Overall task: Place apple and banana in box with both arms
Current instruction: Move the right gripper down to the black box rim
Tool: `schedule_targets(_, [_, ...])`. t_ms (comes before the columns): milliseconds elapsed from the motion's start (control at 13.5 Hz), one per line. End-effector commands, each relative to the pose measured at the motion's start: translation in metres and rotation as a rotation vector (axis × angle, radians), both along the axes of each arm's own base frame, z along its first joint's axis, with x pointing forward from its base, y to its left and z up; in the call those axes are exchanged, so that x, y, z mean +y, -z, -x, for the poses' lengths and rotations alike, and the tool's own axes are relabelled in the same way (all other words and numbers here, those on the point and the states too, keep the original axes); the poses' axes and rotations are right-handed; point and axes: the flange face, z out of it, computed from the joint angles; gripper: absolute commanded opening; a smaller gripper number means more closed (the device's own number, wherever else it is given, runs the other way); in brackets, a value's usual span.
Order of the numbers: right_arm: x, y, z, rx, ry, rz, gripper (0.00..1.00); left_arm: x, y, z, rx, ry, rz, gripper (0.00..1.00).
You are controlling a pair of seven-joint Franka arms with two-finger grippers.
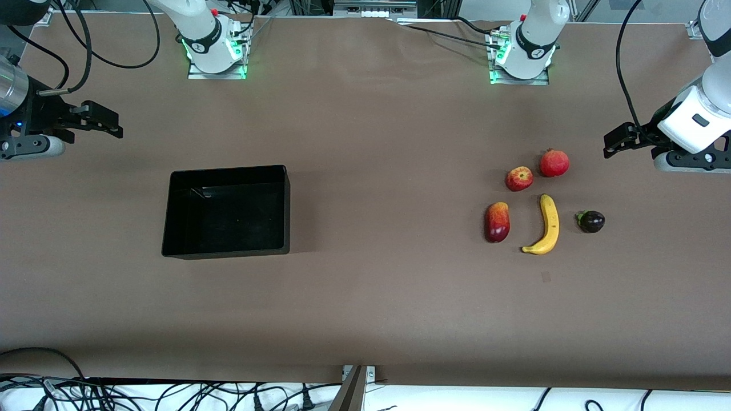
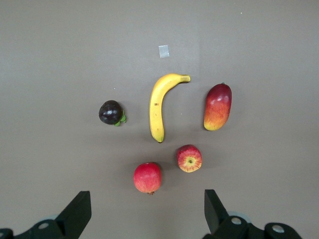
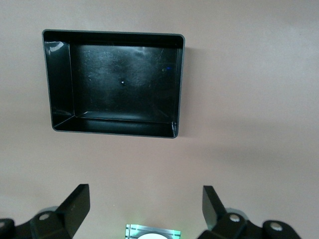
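Front view: my left gripper [image 1: 614,142] hangs in the air over bare table at the left arm's end, its fingers [image 2: 75,211] spread wide and holding nothing. My right gripper [image 1: 111,123] hangs over bare table at the right arm's end, its fingers [image 3: 77,204] likewise spread and empty.

The apple [image 1: 519,178] rests on the table [image 1: 365,297] toward the left arm's end, just beside a plain red round fruit [image 1: 554,163] that lies a little farther from the front camera. The banana [image 1: 546,225] lies nearer that camera than the apple, close to it but apart. It has a red-and-yellow oval fruit [image 1: 497,222] on its side toward the right arm's end and a small dark purple fruit [image 1: 591,221] on its side toward the left arm's end. None of the fruits touch.

The box [image 1: 171,217] sits well apart from the fruit, toward the right arm's end, with nothing in it; its inside looks glossy in the right wrist view.
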Motion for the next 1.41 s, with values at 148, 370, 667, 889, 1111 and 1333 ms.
schedule_targets(148, [0.003,-0.01,0.002,0.012,-0.008,0.021,1.0,0.001,-0.008,0.001,0.004,0.006,-0.016,1.0])
schedule_targets(370, [0.003,-0.006,0.001,0.018,-0.006,0.027,1.0,-0.002,-0.008,0.0,0.001,0.013,-0.019,1.0])
schedule_targets(667, [0.002,0.082,-0.012,0.057,0.009,0.046,1.0,-0.002,-0.008,0.0,0.001,0.011,-0.019,1.0])
schedule_targets(889, [-0.005,0.17,-0.01,0.016,0.025,0.047,1.0,-0.002,-0.008,0.0,0.001,0.014,-0.019,1.0])
schedule_targets(1111, [-0.013,0.259,-0.008,-0.05,0.049,0.068,1.0,-0.002,-0.008,0.0,0.0,0.014,-0.019,1.0])
schedule_targets(1333, [-0.016,0.314,-0.013,-0.05,0.072,0.073,1.0,-0.002,-0.008,0.0,-0.002,0.014,-0.019,1.0])
